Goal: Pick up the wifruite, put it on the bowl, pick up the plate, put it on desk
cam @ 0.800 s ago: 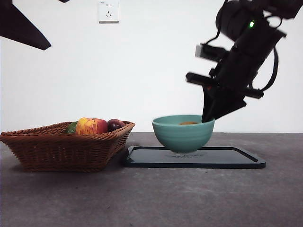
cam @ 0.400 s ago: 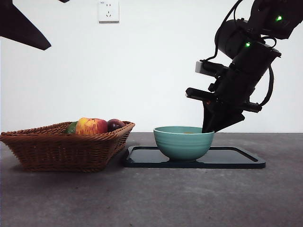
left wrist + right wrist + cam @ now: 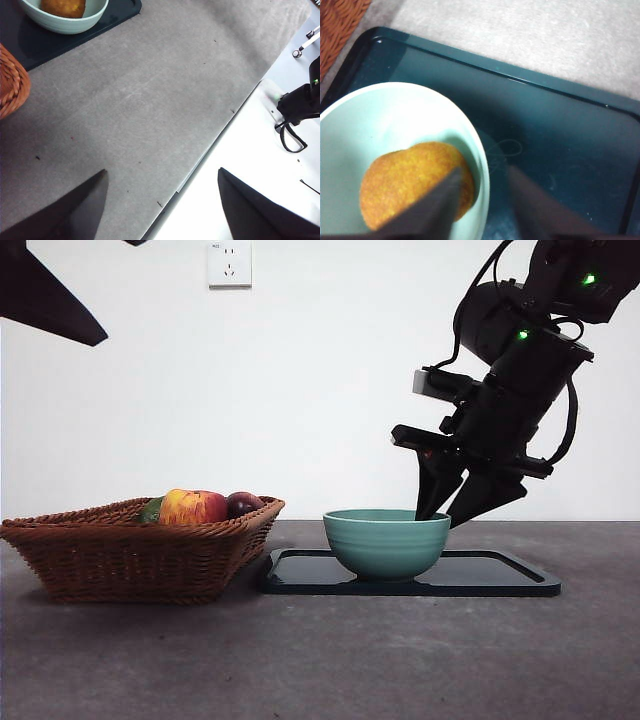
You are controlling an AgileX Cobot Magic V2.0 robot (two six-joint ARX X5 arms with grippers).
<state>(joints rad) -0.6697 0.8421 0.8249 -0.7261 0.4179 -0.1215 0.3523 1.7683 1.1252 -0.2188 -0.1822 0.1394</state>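
Note:
The orange-brown wifruite lies inside the teal bowl, also caught by the left wrist view as wifruite in bowl. The bowl stands on a black rectangular tray on the desk. I see no plate apart from this tray. My right gripper is open at the bowl's right side, its jaws straddling the rim, one inside and one outside. My left gripper hangs open and empty, high over the desk's edge.
A wicker basket sits left of the tray, holding a red-yellow apple and a dark purple fruit. The waiting left arm shows as a black tip at the top left corner. The desk's edge runs under the left gripper.
One second ago the bowl hung lifted over the tray in the right gripper. It came down onto the tray, and the jaws have now spread apart off the rim.

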